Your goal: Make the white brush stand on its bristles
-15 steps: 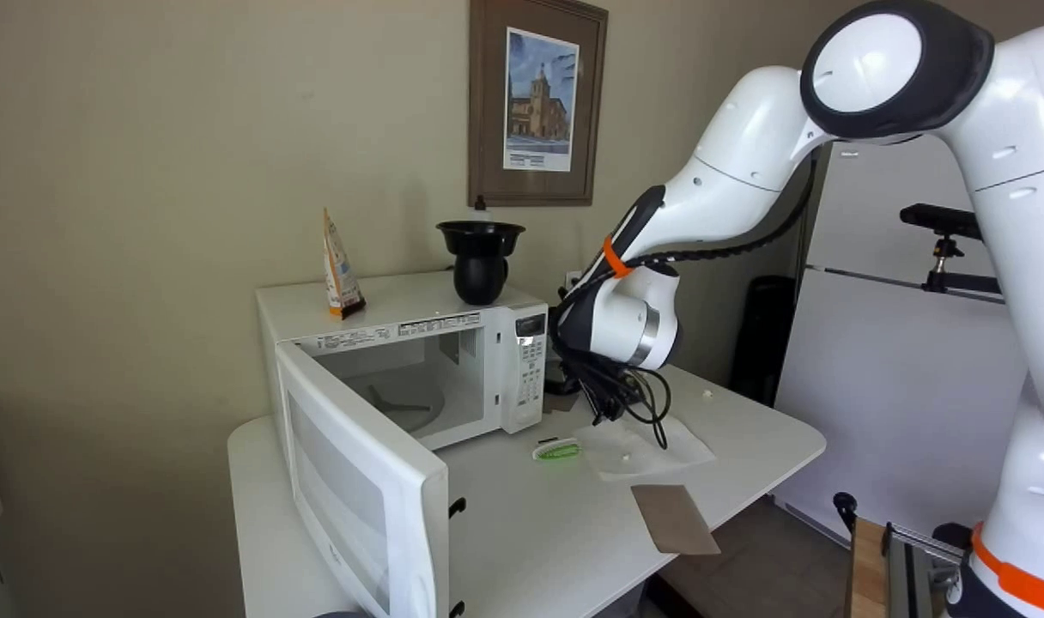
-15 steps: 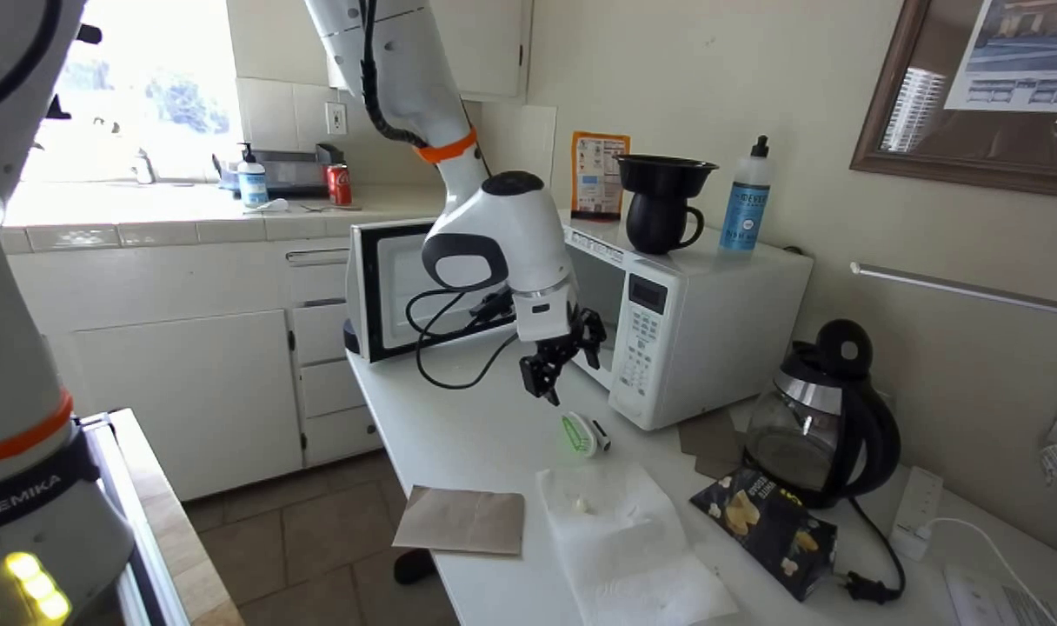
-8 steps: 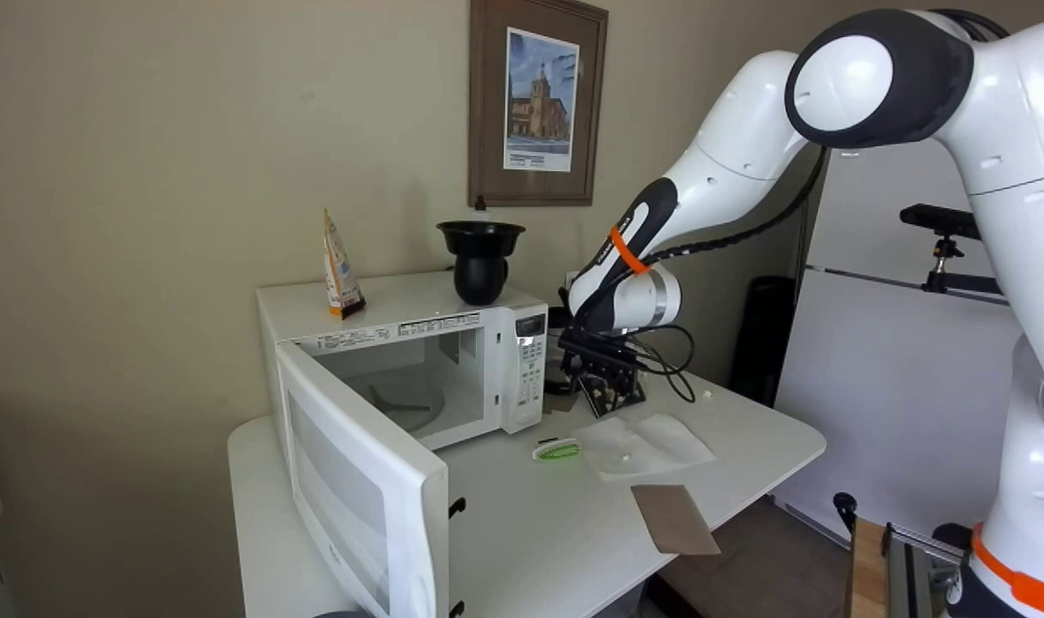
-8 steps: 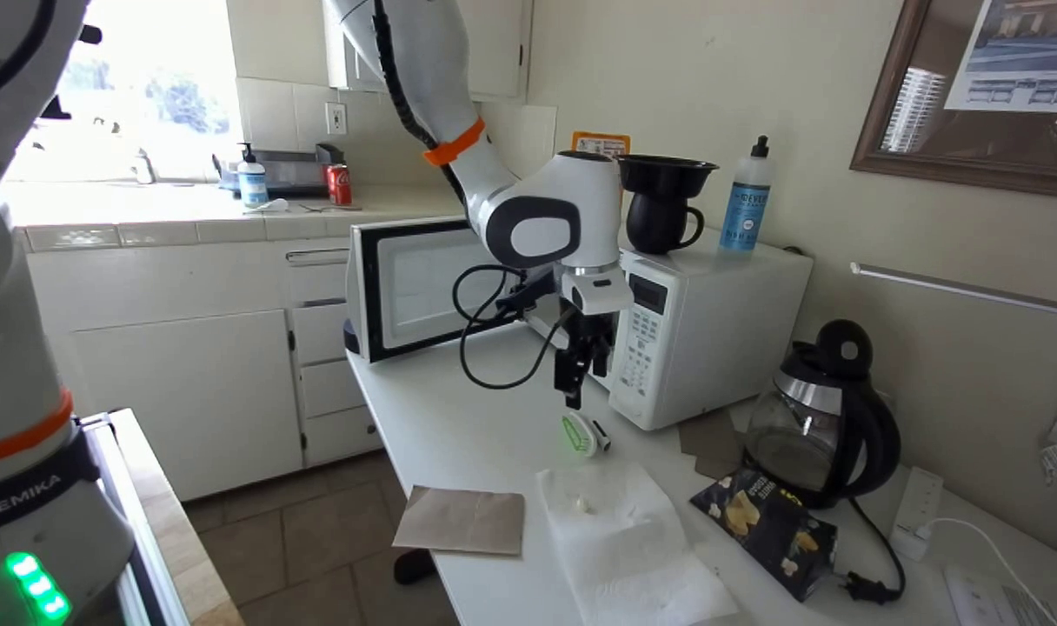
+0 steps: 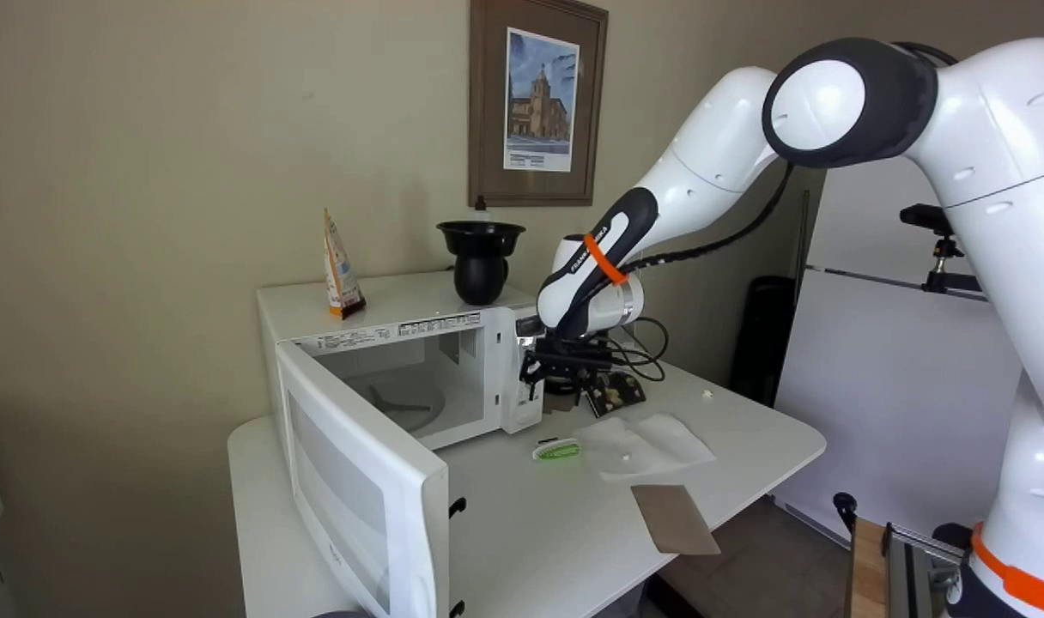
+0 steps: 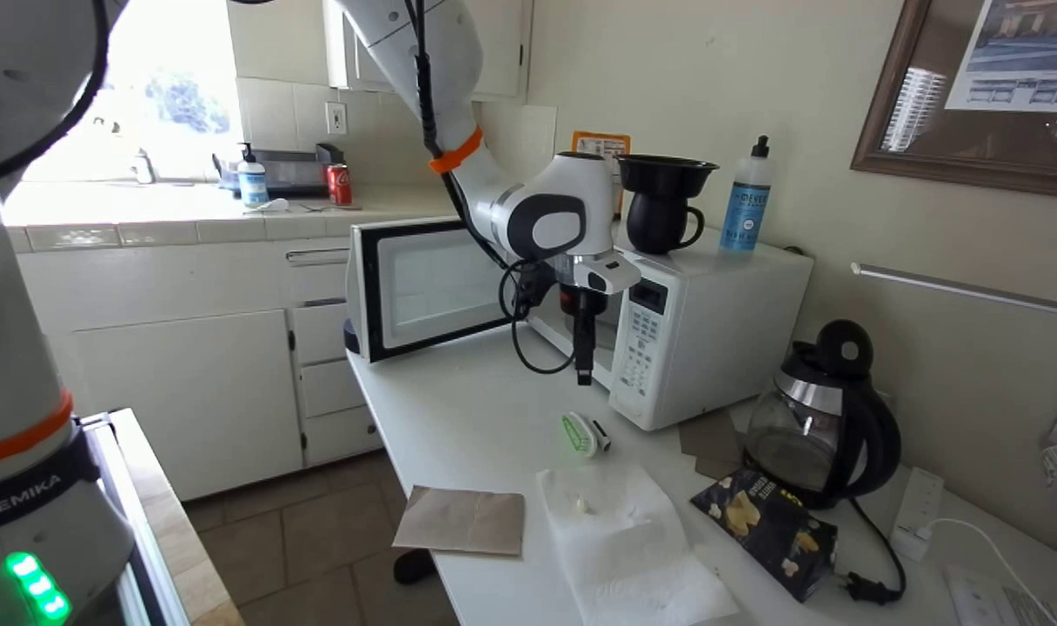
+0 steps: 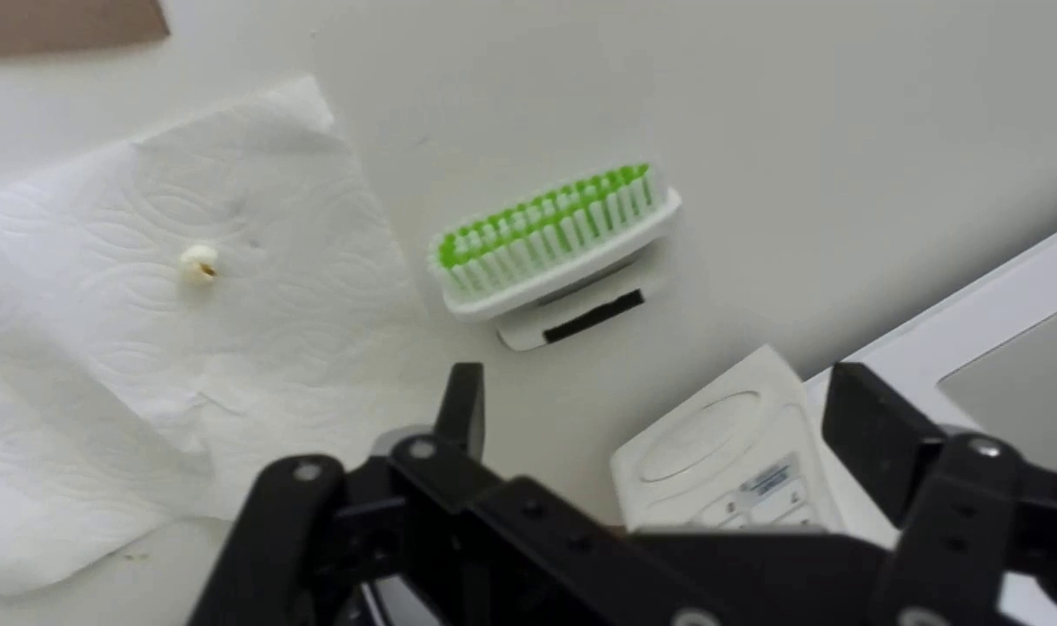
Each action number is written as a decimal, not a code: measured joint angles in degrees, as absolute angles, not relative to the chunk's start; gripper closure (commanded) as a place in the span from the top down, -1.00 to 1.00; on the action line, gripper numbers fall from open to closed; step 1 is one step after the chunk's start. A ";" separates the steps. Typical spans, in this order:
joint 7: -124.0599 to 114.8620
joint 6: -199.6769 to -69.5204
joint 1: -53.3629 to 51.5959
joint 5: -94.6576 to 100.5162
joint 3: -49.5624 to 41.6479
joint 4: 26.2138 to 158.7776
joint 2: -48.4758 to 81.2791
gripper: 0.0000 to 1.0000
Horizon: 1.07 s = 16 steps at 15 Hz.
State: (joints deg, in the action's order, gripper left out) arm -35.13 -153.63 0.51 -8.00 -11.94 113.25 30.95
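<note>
White brush (image 7: 555,248) lies on the table (image 6: 494,417), on its side as it seems, with the bristles (image 7: 563,219) turned away from the microwave (image 6: 720,322); whether it also leans on its back, I cannot say surely. Its place is near the microwave and just beside the paper towel (image 7: 268,287). The gripper (image 7: 654,396) hangs above the table, near the control panel (image 6: 640,348), and its fingers (image 7: 466,404) are spread wide with nothing held between them.

In my judgement, the step in hand is the approach, before any grasp. The next move should bring the gripper over the brush and probably turn it, because the fingers face each other roughly along the brush's length. After this, it must descend, pinch the body and roll it until the bristles come underneath.
</note>
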 measured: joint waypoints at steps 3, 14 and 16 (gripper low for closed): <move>-23.27 -154.21 5.26 -9.22 -7.32 110.80 33.55 1.00; -0.77 -172.26 11.10 -8.68 -3.04 107.78 45.38 -0.43; -0.93 -173.35 10.87 -8.68 -3.06 107.55 46.63 -0.73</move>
